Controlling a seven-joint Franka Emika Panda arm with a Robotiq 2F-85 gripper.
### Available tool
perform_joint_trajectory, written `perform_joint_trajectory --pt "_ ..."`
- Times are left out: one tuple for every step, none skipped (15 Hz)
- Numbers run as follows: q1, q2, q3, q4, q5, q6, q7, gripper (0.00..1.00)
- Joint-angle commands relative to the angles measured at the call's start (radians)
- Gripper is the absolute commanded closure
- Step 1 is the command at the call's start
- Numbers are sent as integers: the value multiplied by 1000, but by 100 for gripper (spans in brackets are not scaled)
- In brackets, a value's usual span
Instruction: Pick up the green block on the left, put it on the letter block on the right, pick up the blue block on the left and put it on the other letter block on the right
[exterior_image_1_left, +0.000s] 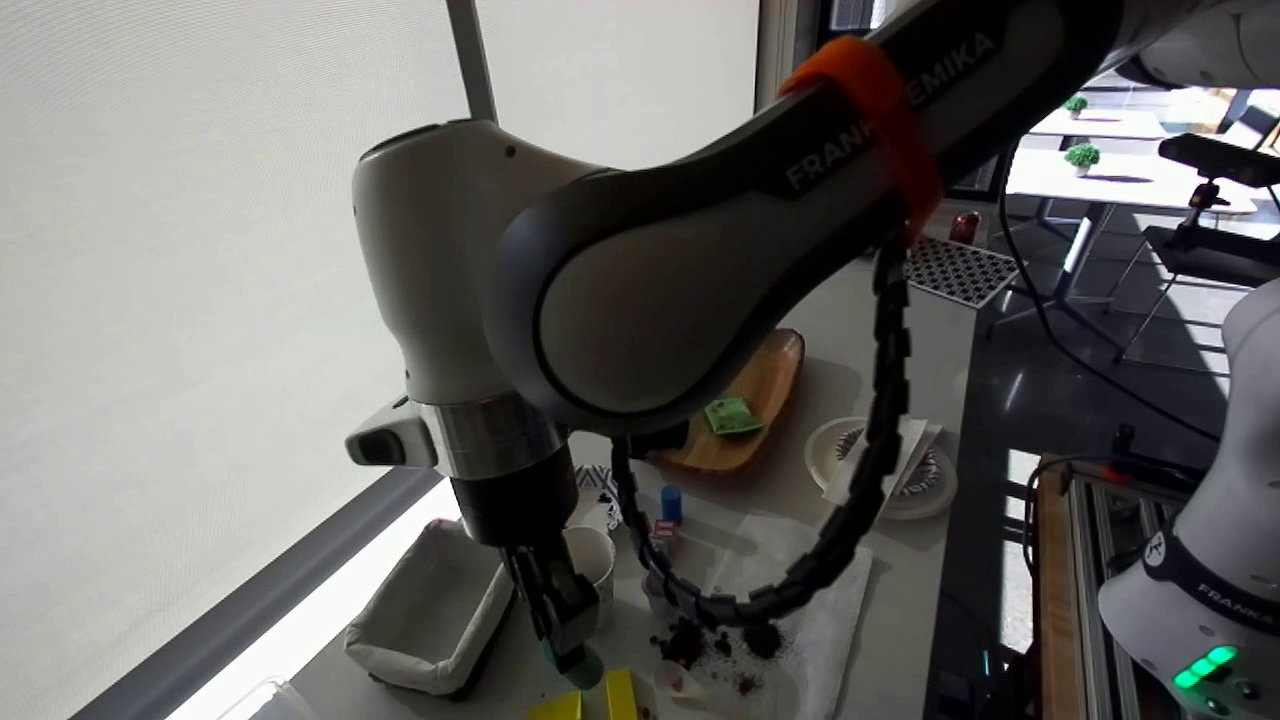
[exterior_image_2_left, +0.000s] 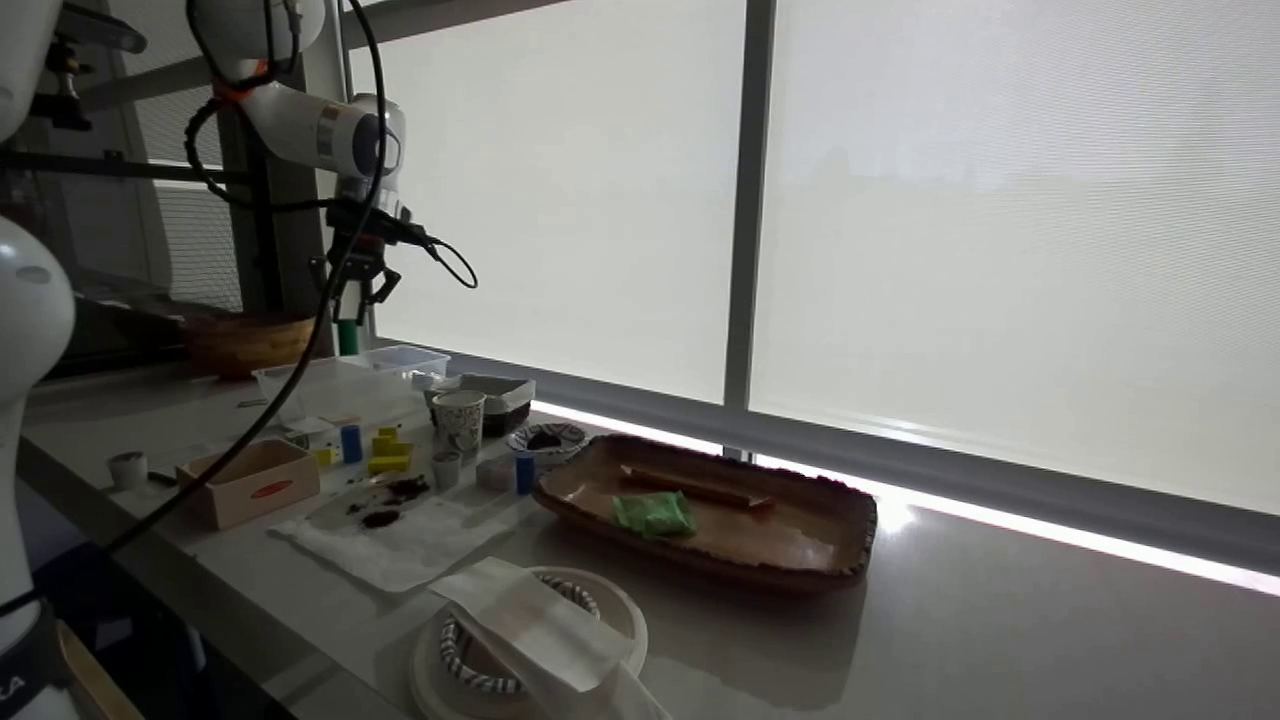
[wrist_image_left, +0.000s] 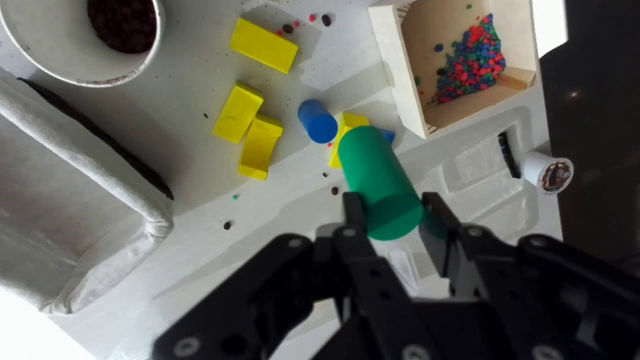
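One green block (wrist_image_left: 377, 172) is clenched in my pincer (wrist_image_left: 391, 212), held above the table (wrist_image_left: 295, 195). In the wrist view, a blue block (wrist_image_left: 318, 121) stands just beside a yellow block (wrist_image_left: 352, 120) partly hidden by the green one. Three more yellow blocks (wrist_image_left: 264, 46) lie near the blue. Farther out are a box (wrist_image_left: 406, 75) of coloured bits (wrist_image_left: 472, 62), a cup (wrist_image_left: 60, 35) and a basket (wrist_image_left: 85, 150). In an exterior view, a tray (exterior_image_2_left: 790, 540) lies well apart from my pincer.
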Motion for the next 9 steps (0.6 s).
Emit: perform_joint_trajectory --pt "-35 -100 -11 -158 59 118 122 92" --pt "-43 -129 -15 -204 71 150 157 92" --pt "-52 -164 -18 -259 84 186 189 92" --pt "-58 -197 -24 -313 89 229 221 92" --pt "-60 -225 -31 -360 88 266 259 92" --pt "-62 -255 -39 -413 84 304 297 92" --pt "-65 -292 -46 -461 83 333 337 92" --pt "-66 -328 -54 -510 80 353 380 92" --pt "-67 -360 -54 -549 92 364 388 92"
